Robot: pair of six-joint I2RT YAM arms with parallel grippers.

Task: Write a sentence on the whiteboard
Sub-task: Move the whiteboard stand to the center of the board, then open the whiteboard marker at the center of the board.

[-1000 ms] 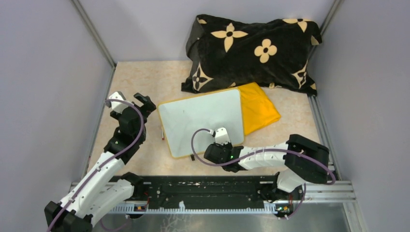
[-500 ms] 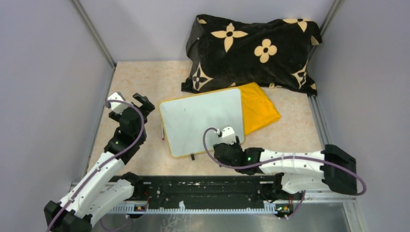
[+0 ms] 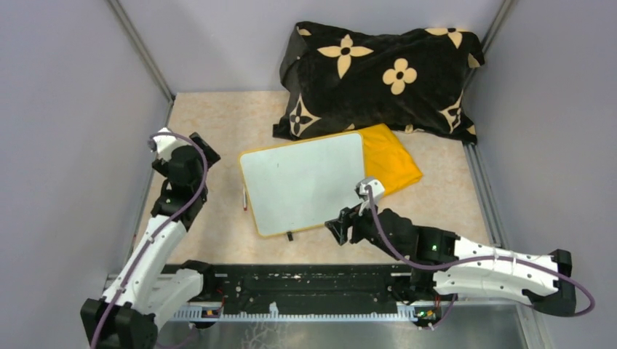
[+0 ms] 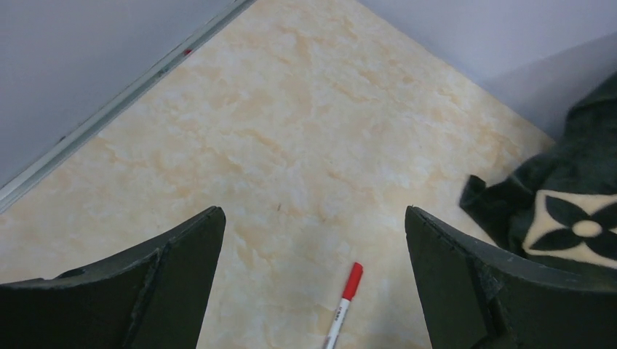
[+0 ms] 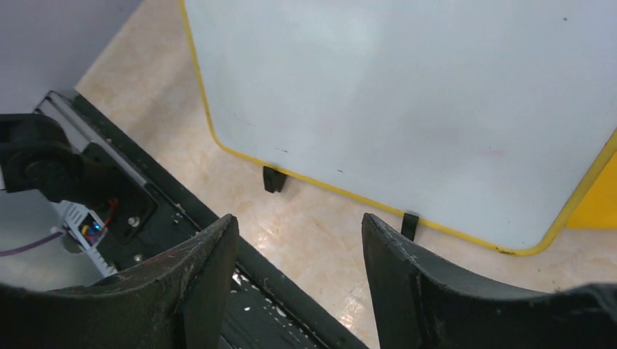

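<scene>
Whiteboard surface — any lettering too faint to read; left fingers and right fingers spread, empty.

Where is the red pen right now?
In the top view, the red-capped pen lies on the table right beside the whiteboard's left edge, on the robot's left side.

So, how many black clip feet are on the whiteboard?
2, both on the near edge of the whiteboard: one clip foot by its left corner, the other clip foot further right.
</scene>
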